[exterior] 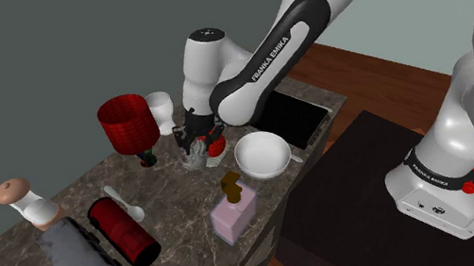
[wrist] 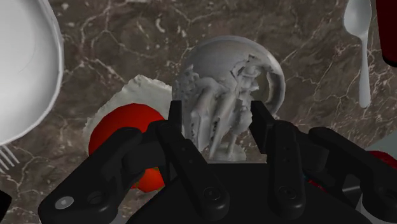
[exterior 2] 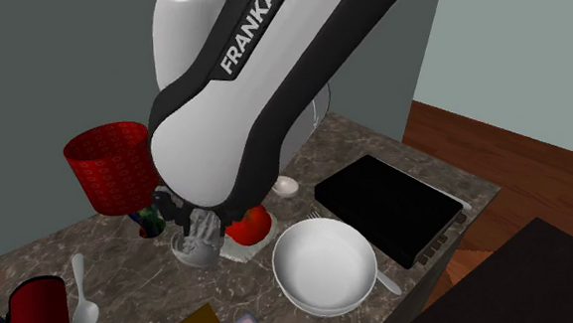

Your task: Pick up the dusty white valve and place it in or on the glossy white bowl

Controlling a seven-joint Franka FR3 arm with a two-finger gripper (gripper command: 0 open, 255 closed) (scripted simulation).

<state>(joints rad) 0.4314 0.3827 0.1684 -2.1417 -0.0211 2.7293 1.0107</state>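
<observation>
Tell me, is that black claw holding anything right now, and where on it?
Yes. The gripper clasps the greyish-white valve by two opposite sides, with one black finger pressed against each side.

Robot arm (exterior 2: 223, 118) and picture edges are hiding parts of a crowded marble counter (exterior: 177, 197).
In the wrist view, the gripper (wrist: 217, 111) is covering the base of the grey-white valve (wrist: 222, 83) and half of a red round thing (wrist: 124, 127), possibly a fruit; the white bowl (wrist: 25, 70) and a spoon (wrist: 361, 38) are running off the edges.
</observation>
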